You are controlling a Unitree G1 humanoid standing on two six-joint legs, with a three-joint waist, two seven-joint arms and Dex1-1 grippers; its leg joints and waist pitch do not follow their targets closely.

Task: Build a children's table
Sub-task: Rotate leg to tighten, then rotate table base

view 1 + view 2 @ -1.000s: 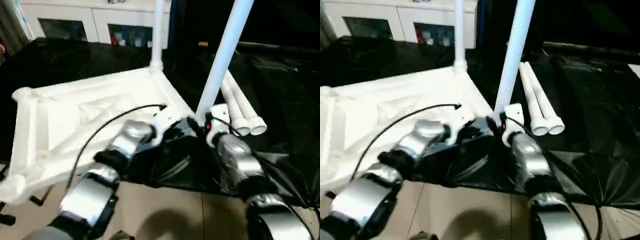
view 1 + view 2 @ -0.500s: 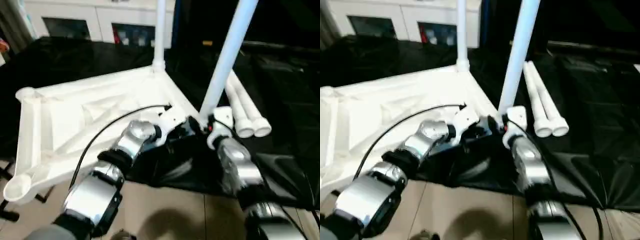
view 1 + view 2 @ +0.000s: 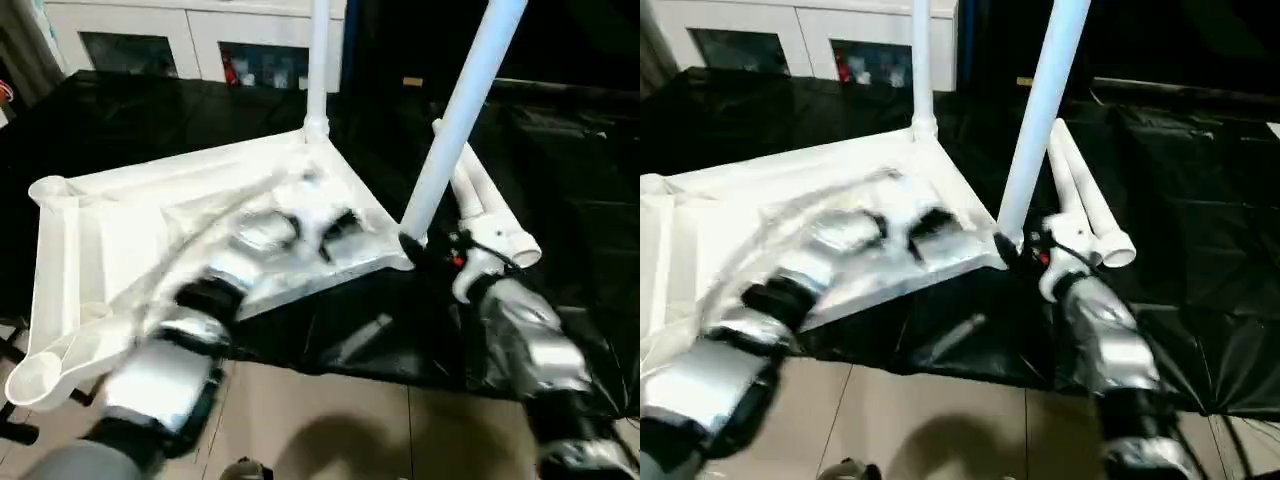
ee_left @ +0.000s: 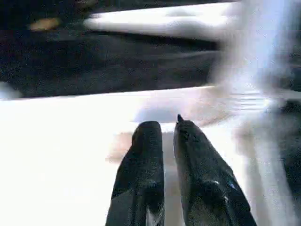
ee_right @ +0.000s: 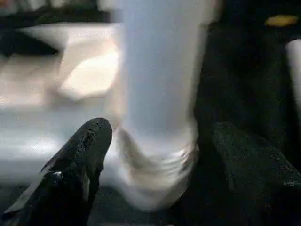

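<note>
Legs are the step I judge to be in hand: the top (image 3: 200, 225) lies upside down, ribs up, on the black-draped desk (image 3: 560, 180) toward its left side, with one leg (image 3: 318, 60) standing in the far corner socket and a second leg (image 3: 462, 110) standing, leaning a little, at the near right corner. Two spare legs (image 3: 490, 215) lie side by side on the cloth just right of that corner. Two sockets on the left are bare, one (image 3: 48, 187) at the far left corner and one (image 3: 30, 375) at the near left.

My right tool (image 5: 155, 155) stands wide open, one finger (image 5: 80, 155) on either side of the second leg's foot, gripping nothing. My left tool (image 4: 168, 136) hovers over the top's ribbed underside with its fingers nearly together and nothing between them.

Next, I reckon, comes a check that the leaning leg is truly seated, then a reach right for a spare leg. That calls for a firm hold near its thick end and a straight line into a bare socket.

No brand, label or writing is readable anywhere.
</note>
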